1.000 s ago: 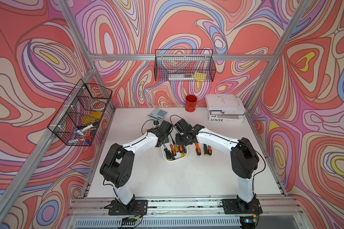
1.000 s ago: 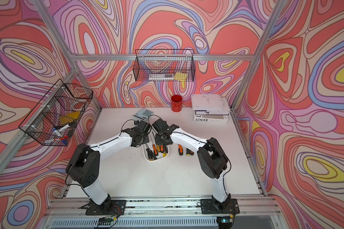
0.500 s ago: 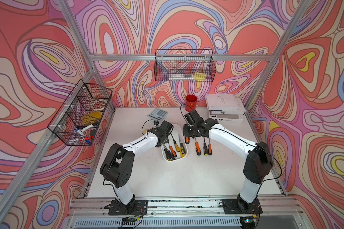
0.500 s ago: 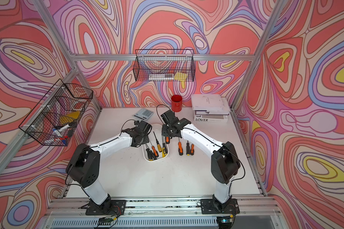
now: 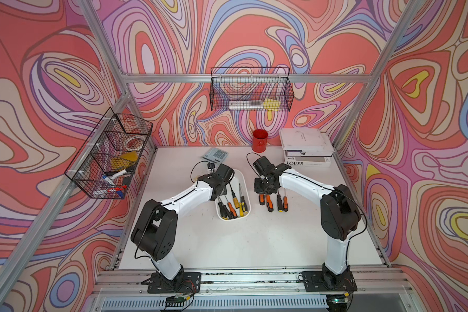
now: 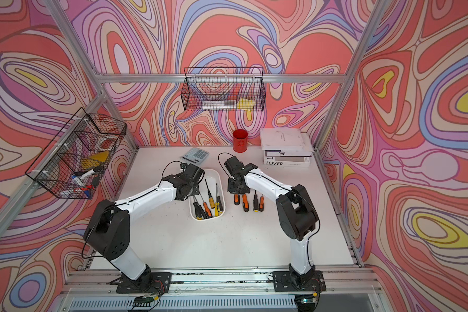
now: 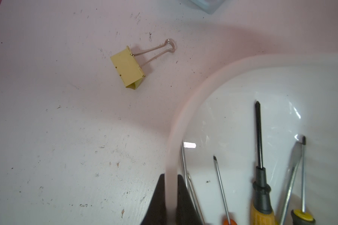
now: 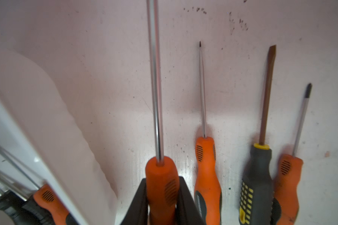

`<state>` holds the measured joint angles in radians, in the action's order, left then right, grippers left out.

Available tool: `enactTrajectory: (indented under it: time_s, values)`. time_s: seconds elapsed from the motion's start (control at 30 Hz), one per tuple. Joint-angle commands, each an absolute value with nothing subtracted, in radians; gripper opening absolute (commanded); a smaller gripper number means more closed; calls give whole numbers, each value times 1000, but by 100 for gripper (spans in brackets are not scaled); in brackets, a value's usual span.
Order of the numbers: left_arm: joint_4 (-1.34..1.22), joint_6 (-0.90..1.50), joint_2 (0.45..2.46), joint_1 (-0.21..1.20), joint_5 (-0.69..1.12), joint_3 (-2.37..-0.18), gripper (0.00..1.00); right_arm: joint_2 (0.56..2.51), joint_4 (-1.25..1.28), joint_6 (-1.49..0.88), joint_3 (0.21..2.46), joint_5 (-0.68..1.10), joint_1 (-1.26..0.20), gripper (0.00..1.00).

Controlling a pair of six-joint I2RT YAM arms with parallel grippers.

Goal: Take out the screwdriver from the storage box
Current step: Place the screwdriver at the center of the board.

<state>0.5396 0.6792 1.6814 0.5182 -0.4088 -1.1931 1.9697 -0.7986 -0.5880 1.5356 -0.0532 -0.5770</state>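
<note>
Two grips: my left gripper (image 7: 170,176) pinches the box (image 7: 187,105) rim; my right gripper (image 8: 162,180) clamps an orange screwdriver (image 8: 155,87), bottom centre of frame. Next, I'd lay it beside three others (image 8: 257,171) and let go.

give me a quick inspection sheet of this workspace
surface: white table, scuffed and speckled
job's things: storage box with several boxed screwdrivers inside; three laid-out screwdrivers on the table beside it
clutter: yellow binder clip, calculator, red cup, stack of books
grippers: left gripper shut on the storage box rim; right gripper shut on an orange-handled screwdriver, outside the box
cables: left wrist cable and right wrist cable, black loops
surroundings: back wire basket, side wire basket, patterned walls
</note>
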Motion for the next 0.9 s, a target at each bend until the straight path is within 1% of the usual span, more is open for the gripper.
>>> enactTrajectory:
  time_s: [0.0,0.23,0.33,0.43,0.53,0.6,0.73,0.87]
  values:
    - [565,662,1667,519,-443,-1177,0,2011,-782,-575,1523,-22,-580,0]
    - [559,660,1669,520,-442,-1180,0,2072,-788,-557,1542,12,-580,0]
    - [559,660,1669,520,-440,-1185,0,2092,-797,-555,1554,15,-579,11]
    - [560,660,1667,519,-438,-1187,0,2097,-791,-559,1551,14,-580,28]
    - [559,661,1666,519,-433,-1189,0,2089,-785,-557,1547,13,-579,39]
    - [557,664,1663,519,-425,-1189,0,2075,-779,-558,1542,6,-580,49]
    - [550,677,1656,519,-411,-1187,0,2037,-778,-558,1542,-8,-580,53]
    - [545,683,1652,519,-403,-1189,0,1954,-746,-551,1521,-21,-581,57]
